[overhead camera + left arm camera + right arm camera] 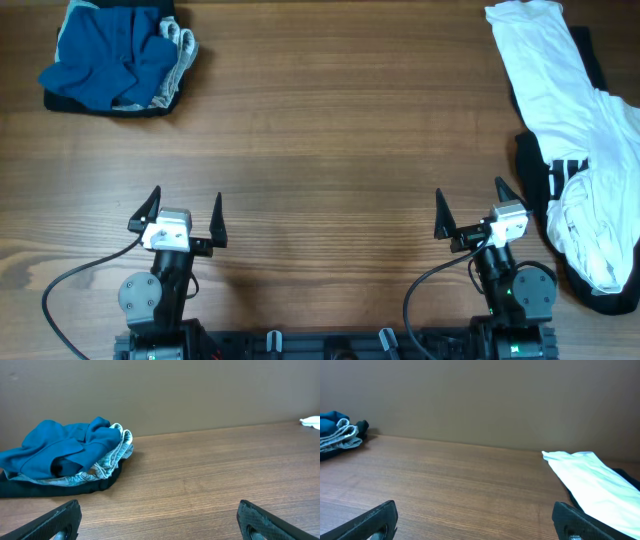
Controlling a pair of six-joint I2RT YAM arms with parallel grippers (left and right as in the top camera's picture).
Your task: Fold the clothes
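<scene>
Progress: none visible. No garment laid flat, no fold made; judged to be at the very start.
L pile: blue garment (105, 55) bunched at ~10 o'clock of table (330, 120), on top of a black garment (110, 105). Grey-white patterned piece (182, 48) tucked at the blue one's 3 o'clock edge. All crumpled and touching.
R pile: white T-shirt (555, 90) w/ black bar print runs from ~1 to ~4 o'clock along R edge, twisted, heaped at near end. It lies over a second black garment (527, 165); part of heap runs off frame.
To do (est.): everything. Take one item to mid-table, spread, fold, set aside; repeat per garment.
L gripper (186, 205): ~7 o'clock, fingers wide apart, holding nothing. Well apart from L pile, which sits at its 11 o'clock.
Mid-table: nothing between the grippers and either pile.
R gripper (469, 198): ~5 o'clock, fingers wide apart, holding nothing. T-shirt near, at its 3 o'clock, not touching.
Cable (75, 272): black loop by each arm base at near edge, away from the piles.
In the way (est.): nothing rigid. Trouble is layering: a grab at either pile may lift the garment beneath too. T-shirt hem and sleeves not identifiable in the heap.
</scene>
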